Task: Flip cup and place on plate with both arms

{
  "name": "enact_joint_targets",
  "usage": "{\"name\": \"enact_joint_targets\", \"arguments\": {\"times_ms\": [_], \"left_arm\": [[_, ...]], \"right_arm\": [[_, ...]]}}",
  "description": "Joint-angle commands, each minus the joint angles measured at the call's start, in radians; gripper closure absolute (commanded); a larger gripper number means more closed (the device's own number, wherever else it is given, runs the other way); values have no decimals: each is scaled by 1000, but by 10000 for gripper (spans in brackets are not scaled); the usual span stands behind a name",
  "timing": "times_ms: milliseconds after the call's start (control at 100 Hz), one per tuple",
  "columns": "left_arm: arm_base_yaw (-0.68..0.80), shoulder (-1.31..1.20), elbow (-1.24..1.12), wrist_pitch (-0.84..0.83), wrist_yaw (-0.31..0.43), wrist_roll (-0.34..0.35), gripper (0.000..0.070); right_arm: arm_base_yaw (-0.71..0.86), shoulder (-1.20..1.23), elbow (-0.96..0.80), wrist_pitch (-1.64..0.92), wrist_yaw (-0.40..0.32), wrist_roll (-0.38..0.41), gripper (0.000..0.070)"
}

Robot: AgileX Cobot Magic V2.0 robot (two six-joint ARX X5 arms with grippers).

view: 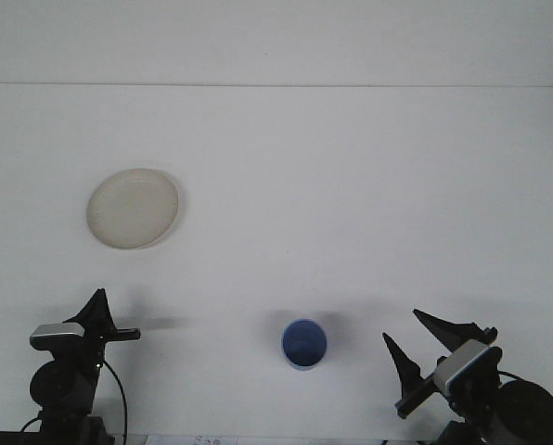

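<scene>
Matt blue plastic-looking cup (pixel 304 344), matt cream plate (pixel 133 208), smooth white table (pixel 351 185)

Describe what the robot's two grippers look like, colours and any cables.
Both are black. The left gripper has pointed black fingers, a silver-grey block behind them and a thin black cable trailing down. The right gripper has two long pointed black fingers on a black bar, with a light grey block behind and a dark cable.
</scene>
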Motion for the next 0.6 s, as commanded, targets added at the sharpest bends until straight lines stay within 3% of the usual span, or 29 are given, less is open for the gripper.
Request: {"name": "enact_joint_targets", "arguments": {"times_ms": [0, 130, 440, 490, 590], "left_arm": [[1, -1, -19, 29, -6, -93, 685], [1, -1, -13, 55, 1, -215, 685], [-3, 166, 327, -67, 203, -232, 673], [-8, 232, 414, -108, 253, -221, 609], [-30, 391, 586, -214, 370, -137, 345]], "right_arm": [[9, -32, -5, 19, 0, 33, 273], [9, -62, -13, 19, 1, 35, 273], [9, -61, -13, 18, 1, 34, 273], [9, -61, -13, 19, 1, 34, 273], [9, -61, -13, 19, 1, 33, 273]]}}
